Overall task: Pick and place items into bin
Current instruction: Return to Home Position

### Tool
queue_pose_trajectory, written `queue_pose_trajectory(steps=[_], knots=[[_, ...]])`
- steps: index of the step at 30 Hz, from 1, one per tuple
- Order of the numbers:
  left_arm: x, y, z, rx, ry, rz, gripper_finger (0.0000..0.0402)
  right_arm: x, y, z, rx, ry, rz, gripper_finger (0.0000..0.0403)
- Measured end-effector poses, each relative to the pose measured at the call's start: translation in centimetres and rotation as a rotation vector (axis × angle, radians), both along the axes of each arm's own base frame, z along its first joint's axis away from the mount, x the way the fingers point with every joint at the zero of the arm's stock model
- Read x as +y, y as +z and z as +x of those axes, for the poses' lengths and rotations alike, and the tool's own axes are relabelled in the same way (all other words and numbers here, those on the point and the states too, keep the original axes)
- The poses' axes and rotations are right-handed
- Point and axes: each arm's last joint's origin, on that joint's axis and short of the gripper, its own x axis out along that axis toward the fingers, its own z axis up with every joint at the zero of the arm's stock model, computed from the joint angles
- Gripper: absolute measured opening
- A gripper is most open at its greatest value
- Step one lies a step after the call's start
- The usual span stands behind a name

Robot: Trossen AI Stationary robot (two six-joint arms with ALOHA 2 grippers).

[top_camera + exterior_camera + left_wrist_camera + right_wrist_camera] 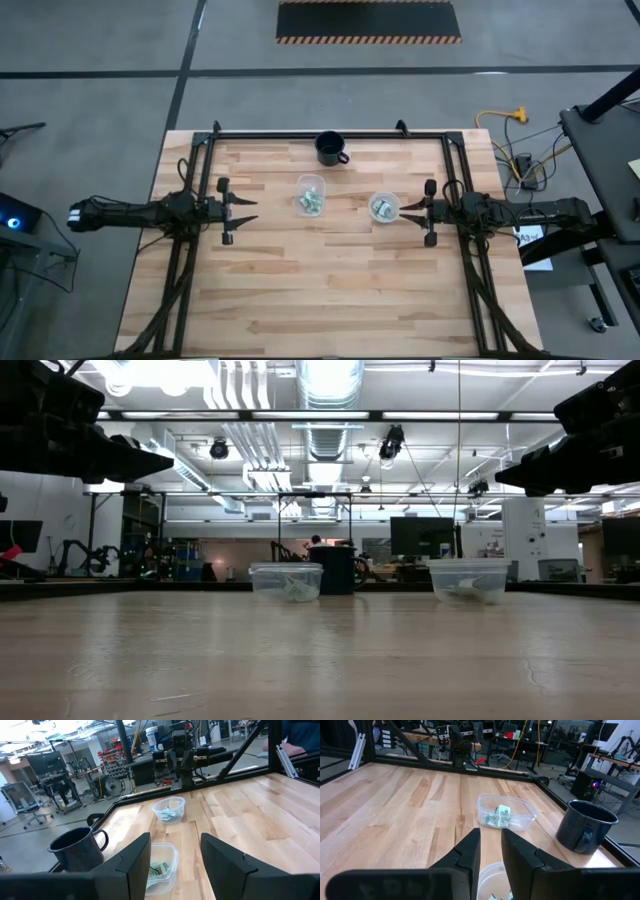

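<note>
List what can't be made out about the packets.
- Count of pale flat packets, left clear plastic bin: too small in high view; left tool partly covers it in left wrist view.
- Right clear plastic bin: cut off by right wrist view's edge.
- Dark blue mug's inside: too dark.

The left arm (130,212) is stretched in level from the 9 o'clock side of the desk (330,290), as seen from above. The left end effector (250,210) is pointed toward 3 o'clock and held raised off the surface. Its fingers (135,860) are parted partway and empty. The right arm (520,212) is laid out in mirror from 3 o'clock. The right end effector (404,210) is aimed at 9 o'clock (likewise lifted), with only a narrow gap between its empty fingers.
</note>
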Motion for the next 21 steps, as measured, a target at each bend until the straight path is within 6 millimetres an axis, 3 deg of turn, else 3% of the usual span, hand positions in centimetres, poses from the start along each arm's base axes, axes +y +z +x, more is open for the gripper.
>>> queue_pose_trajectory(steps=[21], knots=[[0.00, -0.07, 0.05, 0.008, 0.000, 0.000, 0.0157, 0.00, 0.00, 0.00, 0.000, 0.000, 0.000, 0.0068]])
